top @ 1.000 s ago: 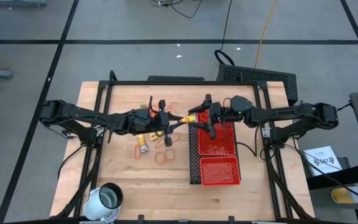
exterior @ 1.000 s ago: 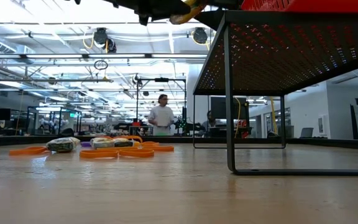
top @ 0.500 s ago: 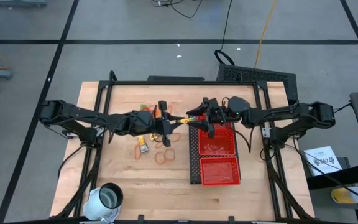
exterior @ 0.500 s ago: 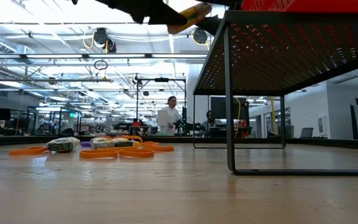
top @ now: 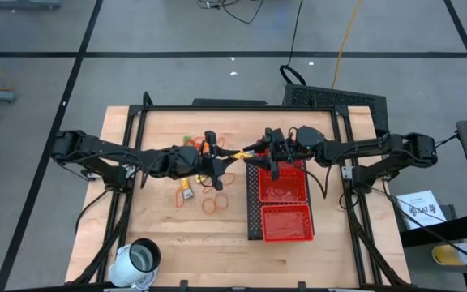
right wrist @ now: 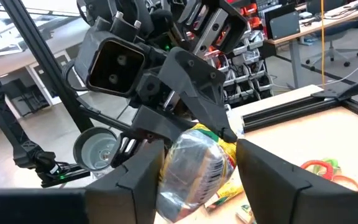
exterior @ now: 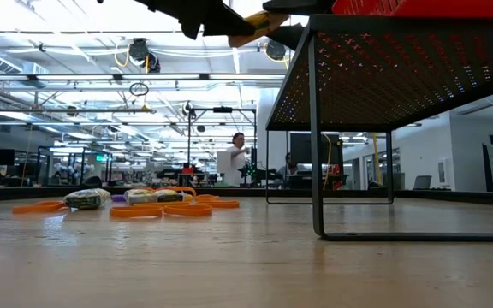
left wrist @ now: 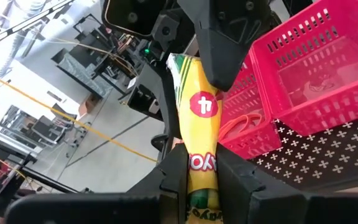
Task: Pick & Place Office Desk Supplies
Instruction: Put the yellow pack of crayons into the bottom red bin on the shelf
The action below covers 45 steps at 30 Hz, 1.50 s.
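High view: left gripper (top: 227, 155) fingers hold a yellow packet (top: 244, 152); right gripper (top: 259, 154) fingers close around it, rubber bands (top: 214, 202) remain on the table (top: 160, 235).

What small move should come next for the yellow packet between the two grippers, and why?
Probably the right gripper should finish closing on the yellow packet. The left gripper holds its other end in the air beside the red tray, and the right fingers stand on both sides of it, not clearly pressing yet.
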Tool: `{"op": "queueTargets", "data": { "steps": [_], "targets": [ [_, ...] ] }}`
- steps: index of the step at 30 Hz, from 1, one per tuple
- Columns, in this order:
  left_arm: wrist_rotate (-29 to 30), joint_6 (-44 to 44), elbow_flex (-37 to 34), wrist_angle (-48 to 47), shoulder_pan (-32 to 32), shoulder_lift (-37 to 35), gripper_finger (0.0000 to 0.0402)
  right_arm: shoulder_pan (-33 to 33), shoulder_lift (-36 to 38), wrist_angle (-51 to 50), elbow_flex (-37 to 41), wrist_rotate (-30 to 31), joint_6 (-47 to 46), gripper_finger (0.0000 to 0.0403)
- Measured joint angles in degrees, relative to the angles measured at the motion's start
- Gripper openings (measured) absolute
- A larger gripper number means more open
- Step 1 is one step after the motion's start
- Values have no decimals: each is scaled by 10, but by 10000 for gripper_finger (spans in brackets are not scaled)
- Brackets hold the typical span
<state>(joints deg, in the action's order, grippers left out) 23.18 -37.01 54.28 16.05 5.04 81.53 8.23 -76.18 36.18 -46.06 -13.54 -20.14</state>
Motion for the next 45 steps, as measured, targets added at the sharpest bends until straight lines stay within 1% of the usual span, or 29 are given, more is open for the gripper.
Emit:
{"op": "queueTargets", "data": {
  "steps": [4, 9, 13, 16, 19, 22, 25, 27, 30, 31, 33, 37, 39, 42, 45],
  "targets": [
    [3, 2, 0, -1, 1, 0, 65, 1, 0, 1, 0, 2, 0, 152],
    [3, 32, 0, -1, 3, 0, 66, 1, 0, 4, 0, 1, 22, 112],
    [14, 60, -1, 4, 11, 0, 71, 0, 0, 7, 0, -2, 42, 96],
    [42, 96, -1, 10, 20, 0, 97, 0, 0, 10, 0, -2, 59, 96],
    [79, 115, -1, 17, 32, -2, 141, 0, 1, 11, 0, -2, 82, 96],
    [82, 134, -1, 36, 47, -6, 183, 0, 10, 3, 0, -3, 102, 95],
    [88, 140, -1, 52, 64, -9, 216, -1, 24, -7, 0, -5, 111, 95],
    [102, 126, -1, 52, 75, -15, 232, -1, 41, -19, 0, -25, 118, 94],
    [153, 116, -1, 50, 84, -28, 249, -4, 79, -63, 0, -72, 119, 94],
    [170, 121, -1, 49, 87, -31, 253, -8, 92, -78, 0, -77, 120, 94],
    [187, 123, -1, 38, 89, -41, 257, -21, 128, -123, 0, -87, 135, 94],
    [188, 147, -1, 16, 77, -58, 253, -71, 194, -204, 0, -91, 181, 94],
    [176, 165, -11, 8, 64, -66, 249, -106, 219, -236, 0, -85, 197, 94],
    [126, 199, -37, 12, 36, -76, 242, -168, 251, -287, 0, -34, 220, 93],
    [91, 238, -70, 30, 5, -84, 232, -231, 272, -349, 0, 51, 235, 93]
  ]
}}
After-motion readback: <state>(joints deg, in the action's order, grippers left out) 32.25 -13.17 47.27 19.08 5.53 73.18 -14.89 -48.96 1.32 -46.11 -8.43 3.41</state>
